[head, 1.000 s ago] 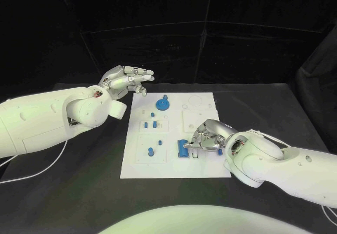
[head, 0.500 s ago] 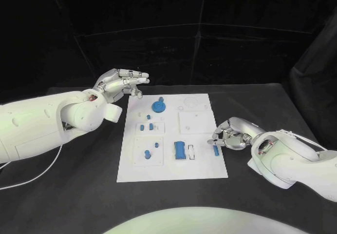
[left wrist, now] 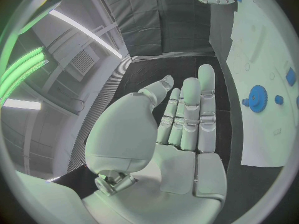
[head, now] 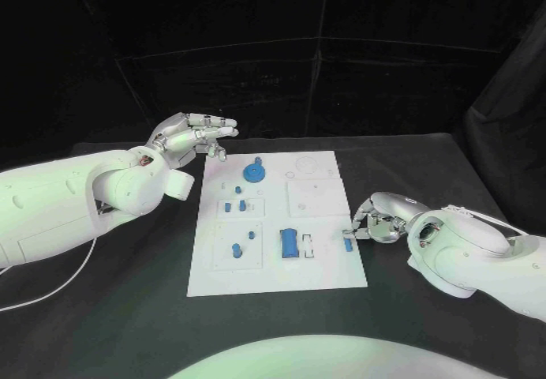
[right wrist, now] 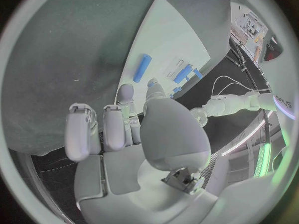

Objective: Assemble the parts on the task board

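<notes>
The flat white rectangular task board [head: 324,264] lay at the black tabletop [head: 455,174] centre. A small blue bar part [head: 348,245] sat at its 3 o'clock edge. The right hand [head: 378,221] hovered beside it, fingers curled, empty. The left hand [head: 193,133] hung at 10 o'clock, fingers extended, empty.

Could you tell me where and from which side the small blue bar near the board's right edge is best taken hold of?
The small blue bar lies flat on the task board, lengthwise front to back, close to the right hand. I would probably pinch it across its narrow width at mid-length, fingers coming down from above on the right. The larger blue block to its left stands apart, so both long sides look free.
</notes>
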Robot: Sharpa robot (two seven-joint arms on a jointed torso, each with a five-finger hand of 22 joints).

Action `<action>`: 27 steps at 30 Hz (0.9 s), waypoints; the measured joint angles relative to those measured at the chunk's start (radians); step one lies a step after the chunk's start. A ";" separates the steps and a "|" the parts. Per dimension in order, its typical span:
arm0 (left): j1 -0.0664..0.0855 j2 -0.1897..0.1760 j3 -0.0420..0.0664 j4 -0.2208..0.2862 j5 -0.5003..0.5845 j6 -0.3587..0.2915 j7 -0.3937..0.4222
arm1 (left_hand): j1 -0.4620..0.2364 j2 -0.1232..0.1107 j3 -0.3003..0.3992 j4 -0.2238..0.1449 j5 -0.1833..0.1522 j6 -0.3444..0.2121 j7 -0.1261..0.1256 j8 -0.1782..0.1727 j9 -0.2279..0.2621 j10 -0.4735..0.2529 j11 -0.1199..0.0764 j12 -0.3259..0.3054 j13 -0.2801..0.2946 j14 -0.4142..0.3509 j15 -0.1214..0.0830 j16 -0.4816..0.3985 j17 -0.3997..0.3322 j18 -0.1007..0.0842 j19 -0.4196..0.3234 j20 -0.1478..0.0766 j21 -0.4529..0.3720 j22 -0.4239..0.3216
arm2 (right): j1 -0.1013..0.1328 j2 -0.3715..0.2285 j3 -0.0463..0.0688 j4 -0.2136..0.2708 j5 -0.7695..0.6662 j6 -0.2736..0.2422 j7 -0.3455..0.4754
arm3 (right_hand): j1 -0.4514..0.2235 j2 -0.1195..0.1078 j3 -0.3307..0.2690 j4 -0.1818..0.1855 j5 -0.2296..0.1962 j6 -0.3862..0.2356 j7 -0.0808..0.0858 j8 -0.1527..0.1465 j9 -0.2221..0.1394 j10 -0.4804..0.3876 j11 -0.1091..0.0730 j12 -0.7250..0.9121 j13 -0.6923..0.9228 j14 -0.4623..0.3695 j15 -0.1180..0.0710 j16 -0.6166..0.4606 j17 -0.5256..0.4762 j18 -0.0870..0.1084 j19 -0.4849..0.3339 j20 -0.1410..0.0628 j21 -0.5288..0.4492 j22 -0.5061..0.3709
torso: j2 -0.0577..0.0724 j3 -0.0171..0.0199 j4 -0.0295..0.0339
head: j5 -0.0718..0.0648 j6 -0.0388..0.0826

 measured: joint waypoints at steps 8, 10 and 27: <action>0.000 -0.002 -0.001 0.000 0.000 0.000 0.000 | 0.000 0.000 0.000 0.000 0.000 0.000 0.000 0.000 0.000 0.000 0.000 0.000 0.000 0.000 0.000 0.000 0.000 0.000 0.000 0.000 0.000 0.000 | -0.001 0.029 0.000 -0.022 -0.034 0.048 -0.013 | 0.001 0.001 0.000 0.000 0.000 0.004 -0.004 0.000 0.001 0.000 0.000 0.000 0.001 0.000 0.000 0.000 0.000 0.000 0.000 0.000 0.000 0.000 | 0.000 -0.0003 0.0006 | 0.002 -0.003; 0.000 -0.002 -0.001 -0.001 0.000 0.001 0.000 | 0.000 0.000 0.000 0.000 0.000 0.000 0.000 0.000 0.000 0.000 0.000 0.000 0.000 0.000 0.000 0.000 0.000 0.000 0.000 0.000 0.000 0.000 | -0.001 0.034 0.000 -0.024 -0.039 0.059 -0.014 | 0.001 0.001 -0.002 -0.002 0.000 0.004 -0.004 0.000 0.002 0.000 0.000 0.000 0.002 0.000 0.000 0.000 0.000 0.000 0.000 0.000 0.000 0.000 | 0.000 -0.0004 0.0005 | 0.002 -0.004; 0.000 -0.003 -0.002 -0.002 0.000 0.003 -0.001 | 0.000 0.000 0.000 0.000 0.000 0.000 0.000 0.000 0.000 0.000 0.000 0.000 0.000 0.000 0.000 0.000 0.000 0.000 0.000 0.000 0.000 0.000 | 0.003 0.065 0.003 -0.037 -0.097 0.127 -0.016 | 0.068 0.015 -0.007 -0.037 0.004 0.022 -0.006 0.014 0.013 0.003 -0.004 0.004 0.005 0.000 0.000 -0.006 -0.003 0.000 0.000 0.000 0.000 0.000 | 0.000 -0.0012 -0.0007 | 0.000 -0.010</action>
